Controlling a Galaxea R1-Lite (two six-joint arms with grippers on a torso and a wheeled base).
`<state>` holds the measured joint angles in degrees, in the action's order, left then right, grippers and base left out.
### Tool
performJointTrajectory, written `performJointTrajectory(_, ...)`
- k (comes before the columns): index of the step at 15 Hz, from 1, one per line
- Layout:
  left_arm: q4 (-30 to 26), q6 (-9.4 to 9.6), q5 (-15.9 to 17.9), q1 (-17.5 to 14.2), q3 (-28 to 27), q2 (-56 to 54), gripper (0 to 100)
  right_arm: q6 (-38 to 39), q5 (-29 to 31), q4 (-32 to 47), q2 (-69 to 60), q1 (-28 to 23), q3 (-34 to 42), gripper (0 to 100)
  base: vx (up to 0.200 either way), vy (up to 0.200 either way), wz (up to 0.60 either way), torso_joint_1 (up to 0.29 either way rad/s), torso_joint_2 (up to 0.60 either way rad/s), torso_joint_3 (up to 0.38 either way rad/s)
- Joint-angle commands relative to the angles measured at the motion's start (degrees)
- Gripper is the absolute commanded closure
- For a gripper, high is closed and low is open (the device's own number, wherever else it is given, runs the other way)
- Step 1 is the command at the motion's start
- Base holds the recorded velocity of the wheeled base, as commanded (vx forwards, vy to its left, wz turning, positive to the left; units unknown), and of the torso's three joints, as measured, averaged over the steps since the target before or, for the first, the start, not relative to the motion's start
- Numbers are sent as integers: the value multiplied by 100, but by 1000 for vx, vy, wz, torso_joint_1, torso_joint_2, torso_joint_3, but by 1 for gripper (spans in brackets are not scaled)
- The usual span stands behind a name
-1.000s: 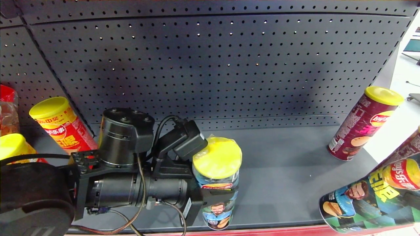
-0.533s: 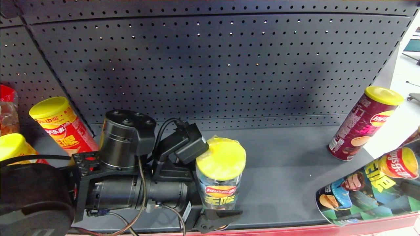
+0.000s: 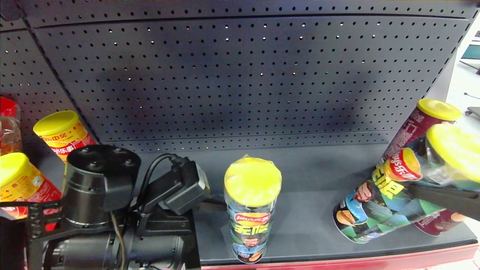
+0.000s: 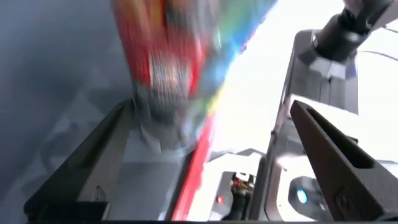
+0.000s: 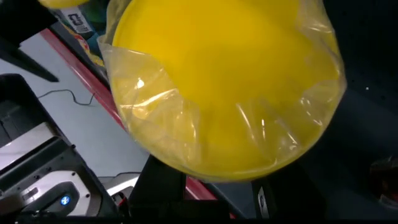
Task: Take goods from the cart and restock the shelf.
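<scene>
The tilted can (image 3: 378, 202) hides most of the maroon cans (image 3: 415, 125) behind it, and its own yellow lid (image 3: 455, 150) runs off the head view's right edge. In the left wrist view, a colourful thing (image 4: 168, 62) is too blurred to identify.

Two red cans (image 3: 62, 129) (image 3: 20, 180), two green-and-blue cans (image 3: 251, 221) (image 3: 375, 202) and two maroon cans (image 3: 412, 129) are showing at the shelf (image 3: 318, 176), making six cans. One red-topped packet (image 3: 8, 123) is sitting at its left edge.
</scene>
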<state>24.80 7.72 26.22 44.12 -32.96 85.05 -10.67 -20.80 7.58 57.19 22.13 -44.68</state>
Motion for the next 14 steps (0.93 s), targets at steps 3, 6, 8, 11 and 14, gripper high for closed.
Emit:
performJointTrajectory(3, -1, -33, -179, -52, 800, -920, 0, -190, -21, -706, 1453, 266, -516, 100, 0, 0, 0, 0, 0, 0)
performJointTrajectory(6, -10, -60, -267, -237, 1328, -1492, 0, -208, -30, -732, 2060, 468, -937, 100, 0, 0, 0, 0, 0, 0)
performJointTrajectory(8, -45, -218, -416, -360, 1714, -2177, 0, -217, 5, -723, 2394, 749, -1245, 100, 0, 0, 0, 0, 0, 0)
performJointTrajectory(11, -361, -508, -750, -360, 1793, -2722, 0, -217, 32, -732, 2719, 951, -1544, 100, 0, 0, 0, 0, 0, 0)
performJointTrajectory(14, -1302, -728, -935, -369, 1793, -3627, 0, -225, 58, -741, 3281, 1083, -2036, 100, 0, 0, 0, 0, 0, 0)
